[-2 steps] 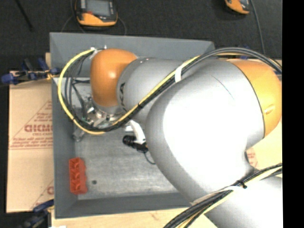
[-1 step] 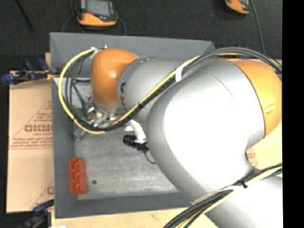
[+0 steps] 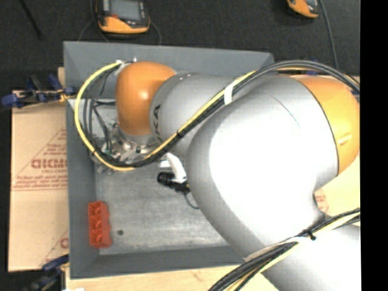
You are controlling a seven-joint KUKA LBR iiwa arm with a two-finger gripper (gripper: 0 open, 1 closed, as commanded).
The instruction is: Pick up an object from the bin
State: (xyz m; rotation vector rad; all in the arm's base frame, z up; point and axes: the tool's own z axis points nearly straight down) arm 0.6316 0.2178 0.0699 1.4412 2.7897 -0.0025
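My gripper (image 3: 116,147) reaches down at the bin's left side, near the left wall, and shows as a metallic body under the arm's wrist. An orange-red ridged block (image 3: 99,224) lies flat near the bin's front left corner, well in front of the gripper and apart from it. A small white piece (image 3: 174,165) and a black piece (image 3: 165,179) lie on the floor just right of the gripper, partly hidden by the arm. What lies directly beneath the gripper is hidden.
The arm, with its orange wrist cover and yellow-black cables, spans the bin from the right and hides its right half. Bare grey floor shows between the gripper and the orange-red block.
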